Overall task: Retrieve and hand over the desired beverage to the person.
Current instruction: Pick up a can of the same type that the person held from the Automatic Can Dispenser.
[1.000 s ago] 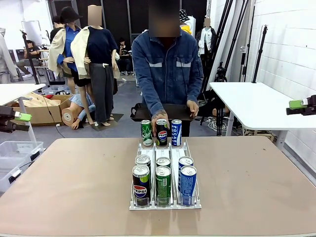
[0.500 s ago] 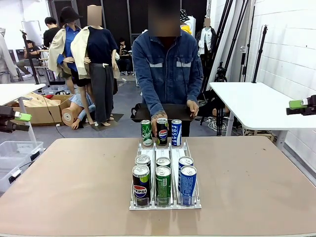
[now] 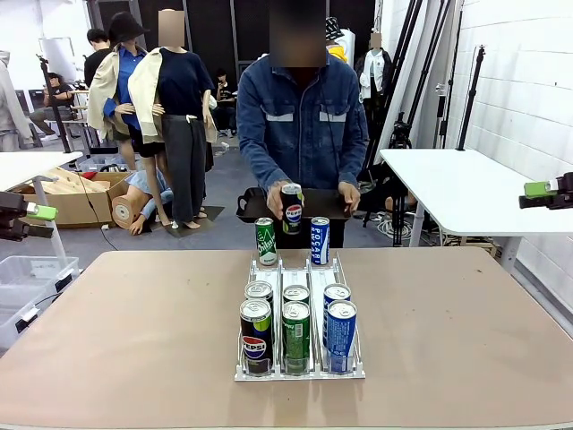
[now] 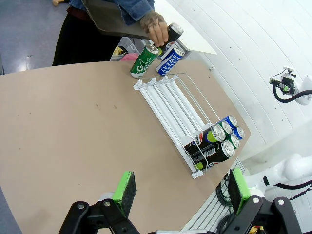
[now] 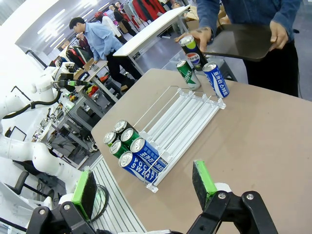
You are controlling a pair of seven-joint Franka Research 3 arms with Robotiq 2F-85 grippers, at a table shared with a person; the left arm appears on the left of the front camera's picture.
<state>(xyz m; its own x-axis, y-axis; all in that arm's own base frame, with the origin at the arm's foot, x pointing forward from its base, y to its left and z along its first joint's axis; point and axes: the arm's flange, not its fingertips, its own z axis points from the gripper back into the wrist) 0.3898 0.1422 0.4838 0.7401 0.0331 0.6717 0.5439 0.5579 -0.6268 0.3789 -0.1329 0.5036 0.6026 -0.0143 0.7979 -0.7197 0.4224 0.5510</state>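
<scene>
The person [image 3: 304, 125] stands at the table's far side, one hand holding a black tray [image 3: 324, 204], the other lifting a Pepsi can [image 3: 292, 208] [image 4: 173, 33] [image 5: 191, 48] off the table. A green can [image 3: 266, 242] and a blue Pocari Sweat can [image 3: 320, 241] stand at the far end of a clear wire rack [image 3: 300, 269]. Several cans [image 3: 296, 330] fill its near end in three lanes. My left gripper [image 4: 181, 192] hangs open high over the table's left side, far from the cans. My right gripper [image 5: 144, 187] is open too, off to the right.
The brown table [image 3: 125, 331] has bare room on both sides of the rack. A white table [image 3: 466, 188] stands at the right and another [image 3: 27, 166] at the left, with a plastic bin [image 3: 27, 278] below it.
The person has lifted the Pepsi can from between the green and blue cans up to tray height. Neither arm has moved.
</scene>
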